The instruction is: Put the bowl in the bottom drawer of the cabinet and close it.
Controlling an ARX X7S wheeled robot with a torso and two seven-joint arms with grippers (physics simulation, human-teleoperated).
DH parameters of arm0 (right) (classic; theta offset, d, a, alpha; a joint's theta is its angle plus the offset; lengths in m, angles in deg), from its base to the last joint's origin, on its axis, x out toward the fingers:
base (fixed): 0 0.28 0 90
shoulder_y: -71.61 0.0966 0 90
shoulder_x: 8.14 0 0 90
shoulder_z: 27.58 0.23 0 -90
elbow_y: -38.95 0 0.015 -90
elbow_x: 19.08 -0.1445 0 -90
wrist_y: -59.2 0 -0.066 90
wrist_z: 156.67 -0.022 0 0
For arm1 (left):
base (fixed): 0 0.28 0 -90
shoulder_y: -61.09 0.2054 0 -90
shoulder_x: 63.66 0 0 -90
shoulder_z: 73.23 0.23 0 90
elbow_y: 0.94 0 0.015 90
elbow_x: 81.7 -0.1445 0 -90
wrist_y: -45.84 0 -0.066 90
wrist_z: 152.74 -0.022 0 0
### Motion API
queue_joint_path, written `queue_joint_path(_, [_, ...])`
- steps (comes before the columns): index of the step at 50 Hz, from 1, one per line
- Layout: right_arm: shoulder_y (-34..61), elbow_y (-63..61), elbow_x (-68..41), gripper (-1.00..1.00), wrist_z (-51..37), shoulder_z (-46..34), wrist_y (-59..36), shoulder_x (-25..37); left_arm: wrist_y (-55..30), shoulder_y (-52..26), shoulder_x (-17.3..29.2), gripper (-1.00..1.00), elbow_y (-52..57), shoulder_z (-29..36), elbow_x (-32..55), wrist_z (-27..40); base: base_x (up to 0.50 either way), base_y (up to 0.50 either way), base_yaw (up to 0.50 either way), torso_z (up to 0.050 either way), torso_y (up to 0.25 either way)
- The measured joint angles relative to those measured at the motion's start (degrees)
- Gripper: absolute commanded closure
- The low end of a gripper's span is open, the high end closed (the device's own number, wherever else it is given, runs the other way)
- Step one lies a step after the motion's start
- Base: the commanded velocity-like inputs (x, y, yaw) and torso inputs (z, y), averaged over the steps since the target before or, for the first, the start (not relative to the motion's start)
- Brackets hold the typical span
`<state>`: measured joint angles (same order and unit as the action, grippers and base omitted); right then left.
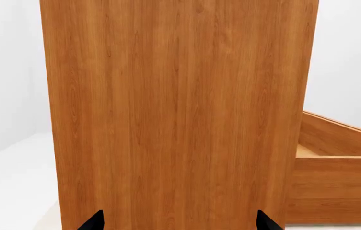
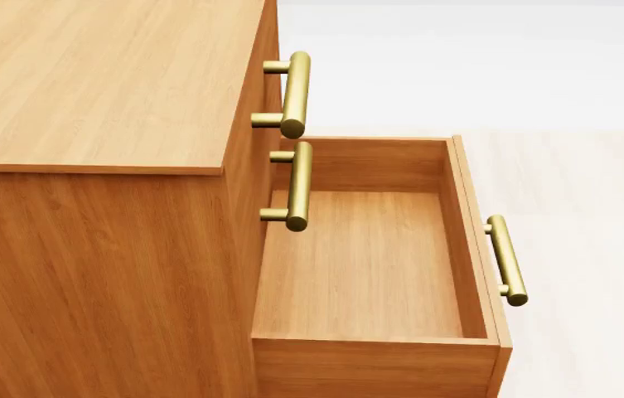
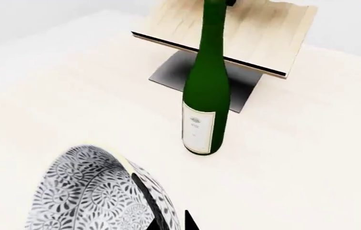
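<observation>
Plain white walls all round, pale cream surface (image 3: 308, 158) everywhere, soft even light, pale slanted wooden board (image 3: 257, 33) with a dark shadow beneath.

cabinet (image 2: 90, 83): matt wood grain | handles (image 2: 295, 93): brass | bottle (image 3: 207, 86): glossy green glass

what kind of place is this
Probably a bare simulated test room, not a real home: plain white walls, a honey-brown wooden three-drawer cabinet with its bottom drawer open, and a green wine bottle beside a patterned white bowl.
</observation>
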<state>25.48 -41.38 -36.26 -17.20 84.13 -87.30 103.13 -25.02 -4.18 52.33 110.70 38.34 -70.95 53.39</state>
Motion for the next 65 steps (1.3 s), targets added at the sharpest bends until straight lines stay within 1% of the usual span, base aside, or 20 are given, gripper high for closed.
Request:
queue_joint_path(9, [4.3, 0.5, 0.5, 1.0, 2.6, -5.4, 0.5, 1.1, 0.0, 0.1, 0.1, -1.0, 0.2, 0.1, -0.1, 0.2, 0.0, 0.0, 0.0, 0.0, 0.0])
queue_joint_path(21, [11.4, 4.6, 1.2, 1.0, 6.0, -11.8, 1.4, 1.9, -0.3, 0.3, 0.3, -1.0, 0.8, 0.3, -0.2, 0.5, 0.0, 0.0, 0.0, 0.0, 0.0])
queue_joint_path(35, [21.6, 13.0, 2.1, 1.0, 10.8, -18.5, 3.1, 1.7, -0.4, 0.4, 0.5, -1.0, 1.0, 0.4, -0.3, 0.9, 0.0, 0.0, 0.0, 0.0, 0.0])
queue_joint_path(41, [26.1, 19.0, 2.6, 1.0, 13.2, -21.0, 4.9, 1.1, -0.2, 0.3, 0.5, -1.0, 0.8, 0.5, -0.4, 0.9, 0.0, 0.0, 0.0, 0.0, 0.002])
queue_joint_path(52, [35.2, 33.6, 4.0, 1.0, 17.8, -25.3, 10.7, -1.2, 0.1, 0.3, 0.6, -1.0, 0.6, 0.5, -0.3, 1.0, 0.0, 0.0, 0.0, 0.0, 0.0])
queue_joint_path(65, [45.7, 54.7, 6.3, 1.0, 23.3, -28.6, 19.3, -4.6, 0.1, 0.2, 0.7, -1.0, 0.5, 0.7, -0.4, 1.2, 0.0, 0.0, 0.0, 0.0, 0.001])
